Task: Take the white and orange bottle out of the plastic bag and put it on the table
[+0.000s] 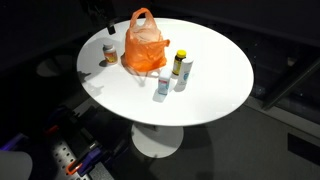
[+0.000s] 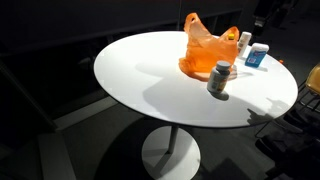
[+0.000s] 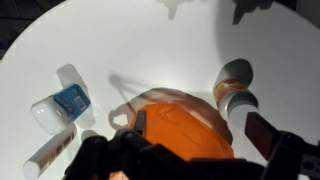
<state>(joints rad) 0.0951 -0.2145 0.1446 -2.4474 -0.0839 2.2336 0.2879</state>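
Observation:
The white and orange bottle stands upright on the white round table, just beside the orange plastic bag and outside it. In the wrist view my gripper hangs open above the bag, and nothing sits between its dark fingers. The bottle lies just beyond the right finger, clear of it. I cannot make the gripper out against the dark background in either exterior view.
A taller yellow-capped bottle and a small white-and-blue bottle stand on the bag's other side. The table edge runs near the bottle in an exterior view.

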